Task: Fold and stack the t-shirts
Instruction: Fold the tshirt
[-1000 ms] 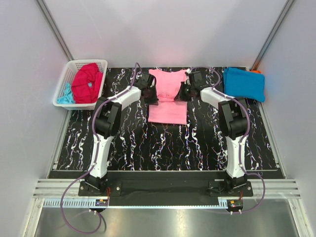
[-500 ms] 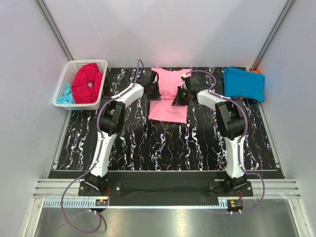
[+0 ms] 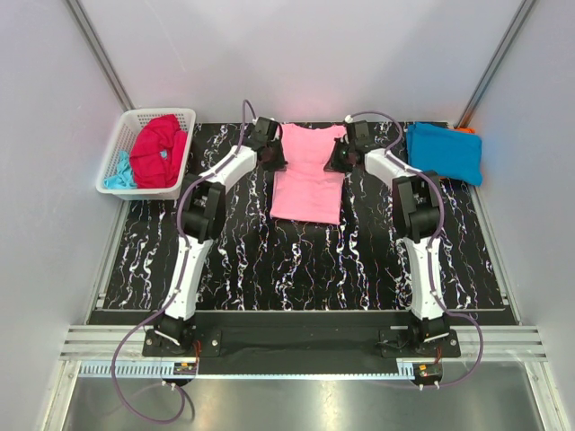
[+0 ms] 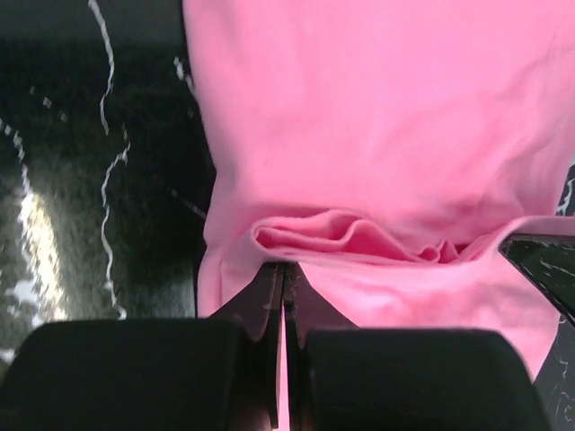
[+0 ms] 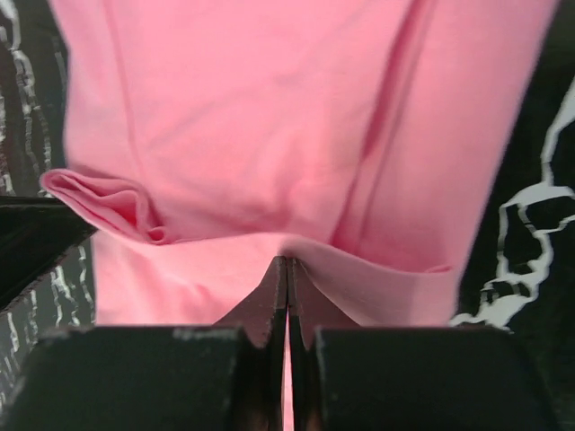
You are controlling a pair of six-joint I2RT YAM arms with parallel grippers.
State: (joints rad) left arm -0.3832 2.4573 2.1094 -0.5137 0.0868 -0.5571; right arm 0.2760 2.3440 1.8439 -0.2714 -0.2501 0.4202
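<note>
The left fingers (image 4: 274,285) and right fingers (image 5: 280,289) are each clamped shut on a side of the pink shirt (image 3: 307,184) on the bench (image 3: 225,260).

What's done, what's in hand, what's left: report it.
Done: blue shirt lies folded at far right, orange shirt peeking out behind it. In hand: left pincer and right pincer shut on the pink shirt. Left: red shirt and aqua shirt, crumpled in the basket.

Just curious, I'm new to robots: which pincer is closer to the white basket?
Left. The left pincer grips the pink shirt's edge, right of the basket; the right pincer is on the shirt's far side.
</note>
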